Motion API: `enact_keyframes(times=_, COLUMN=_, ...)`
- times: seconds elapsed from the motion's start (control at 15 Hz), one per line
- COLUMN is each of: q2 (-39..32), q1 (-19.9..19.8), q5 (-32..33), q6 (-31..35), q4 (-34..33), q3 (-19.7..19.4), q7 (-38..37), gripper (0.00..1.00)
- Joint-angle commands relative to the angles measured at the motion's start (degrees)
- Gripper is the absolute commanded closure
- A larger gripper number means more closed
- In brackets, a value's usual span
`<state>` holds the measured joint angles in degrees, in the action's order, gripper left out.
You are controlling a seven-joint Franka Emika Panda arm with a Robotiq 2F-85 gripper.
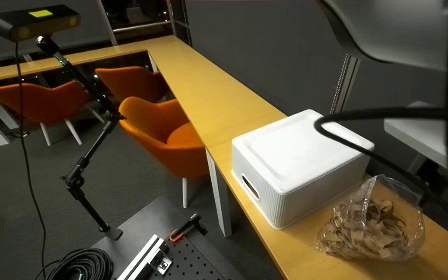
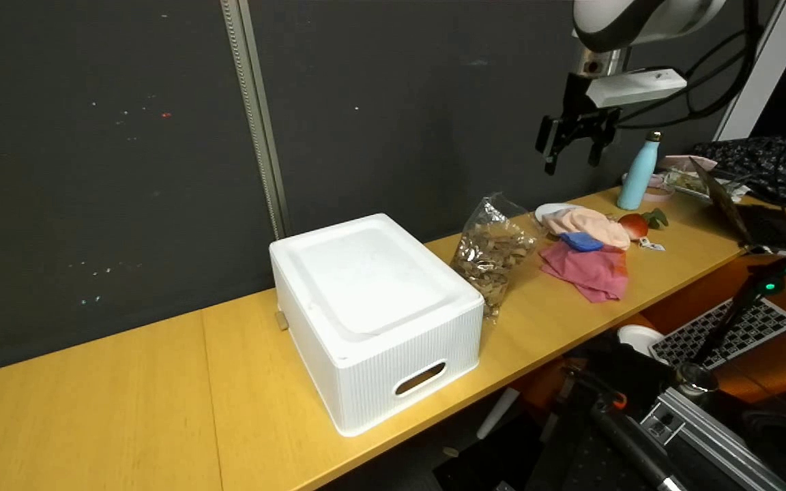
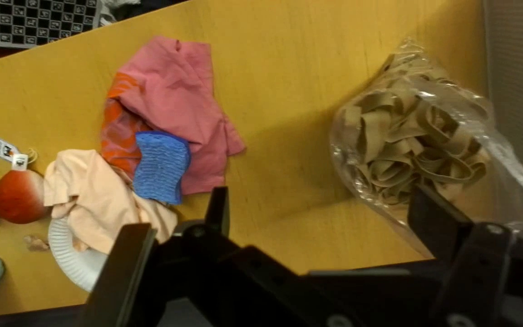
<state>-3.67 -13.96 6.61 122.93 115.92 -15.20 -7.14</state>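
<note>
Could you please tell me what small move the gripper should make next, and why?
I would probably shift the gripper sideways toward the blue sponge before any descent. It hangs open and empty above the table, and the wrist view shows the sponge off to one side, lying on the pink cloth.

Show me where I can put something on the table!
Bare: the table beyond the white box, away from the bag, and a strip between bag and pink cloth. Crowded: around the blue sponge, peach cloth and plate.
</note>
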Motion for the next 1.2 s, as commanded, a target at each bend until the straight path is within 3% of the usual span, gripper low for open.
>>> enact_keyframes(times=0.0, q2=-0.32, q1=-0.77, q5=-0.03, q6=-0.08, q4=0.01, q3=-0.2, q7=0.62, gripper=0.0)
enact_keyframes(times=0.67, q2=-2.84, q1=0.65, q5=1.89, q6=2.97, q4=-2.81, q3=1.11, q7=0.12, gripper=0.0)
enact_keyframes(times=1.13, q2=-8.71, q1=-0.46, q5=4.44, q6=3.86, q4=-7.48, q3=-0.99, q7=-2.29, gripper=0.0)
